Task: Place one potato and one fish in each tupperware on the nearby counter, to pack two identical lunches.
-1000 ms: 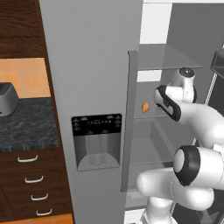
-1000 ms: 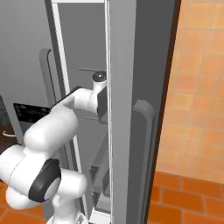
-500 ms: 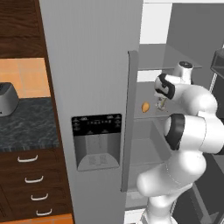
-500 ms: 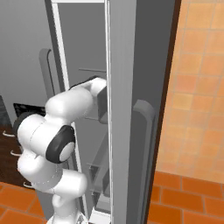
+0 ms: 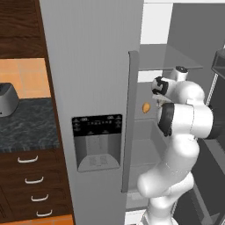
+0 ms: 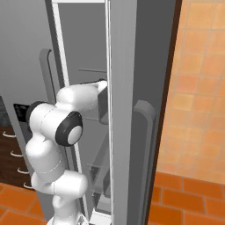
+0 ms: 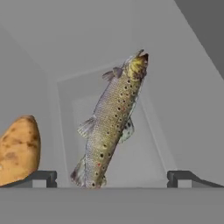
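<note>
fingers spread, fish between, untouched

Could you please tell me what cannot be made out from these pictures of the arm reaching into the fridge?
- Potato: hand view, cut off by the left edge; in the left base view just an orange speck past the fridge door.
- Fish: hand view, tail end meets the bottom band.
- Tool: open in the hand view; in the right base view the door edge hides it.
- Toaster: left base view, cut off by the left edge.
</note>
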